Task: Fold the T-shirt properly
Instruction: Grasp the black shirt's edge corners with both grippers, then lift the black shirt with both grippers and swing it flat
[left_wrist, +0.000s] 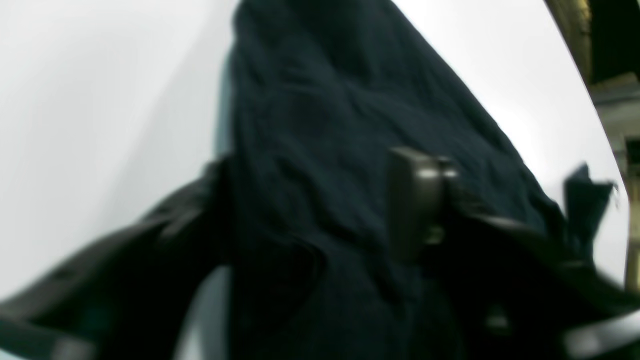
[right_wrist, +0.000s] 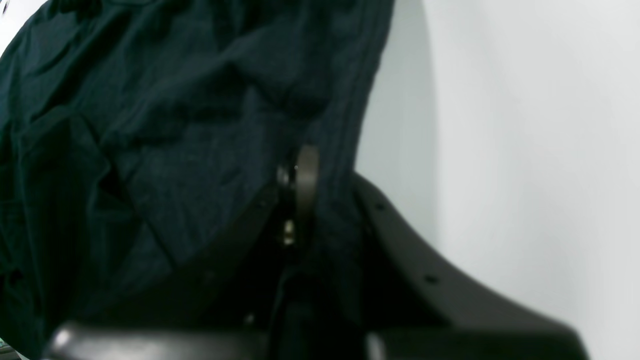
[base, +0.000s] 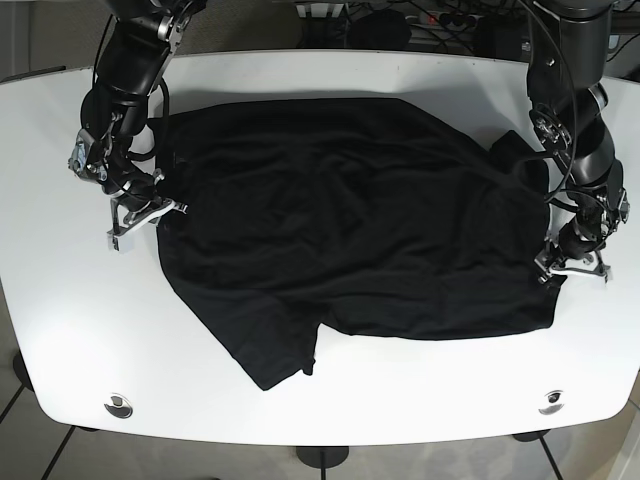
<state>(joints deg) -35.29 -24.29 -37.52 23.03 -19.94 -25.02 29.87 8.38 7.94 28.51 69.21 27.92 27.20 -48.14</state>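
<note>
The T-shirt (base: 350, 215) lies spread and rumpled across the white table (base: 400, 390), one sleeve trailing toward the near edge. It reads as a light, limp knit. It will sag and drape from any held point, so a fold needs two pinches on matching edges, right at the hem or side seam, where the doubled cloth gives the fingers something to bite.

The right gripper (base: 140, 215) sits at the shirt's edge, cloth running away from it toward the other arm. In its wrist view the right gripper (right_wrist: 320, 200) has dark fabric bunched between the fingers, and it seems clamped on that edge, though blur makes this less than certain. The left gripper (base: 572, 262) is at the opposite edge. Its wrist view shows the left gripper (left_wrist: 320, 220) with cloth filling the gap between the fingers, which stand well apart. Whether they actually pinch it I cannot tell.

The base view alone gives the whole garment's outline and both arms' stations. The wrist views alone show how the fabric meets the fingers, and the left one catches a small flap (left_wrist: 587, 200) of cloth standing up beyond the gripper.
</note>
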